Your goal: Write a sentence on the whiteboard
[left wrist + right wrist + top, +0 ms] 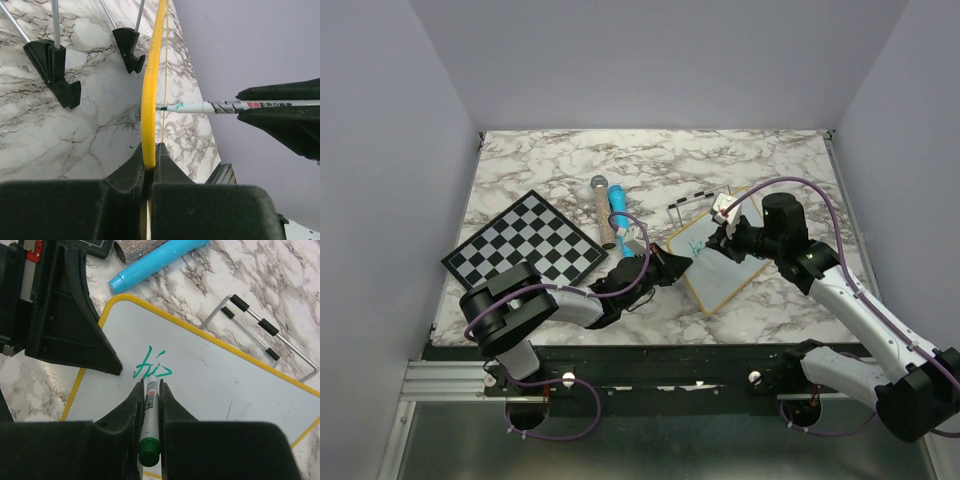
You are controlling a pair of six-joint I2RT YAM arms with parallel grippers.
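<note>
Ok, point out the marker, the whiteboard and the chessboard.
marker (150, 407): right wrist view, on its white barrel.
whiteboard (225, 382): right wrist view, on its bare white face.
chessboard (525, 244): top view, on its middle squares.

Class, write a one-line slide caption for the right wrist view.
Right gripper presses a green marker to the whiteboard at first green strokes; left gripper clamps its edge.

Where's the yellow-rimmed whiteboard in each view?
Top external: yellow-rimmed whiteboard, right of centre.
Left wrist: edge-on, its yellow rim running up from the left gripper clamping it.
Right wrist: white face fills the middle.
Shared landmark: wire stand with black feet.
</note>
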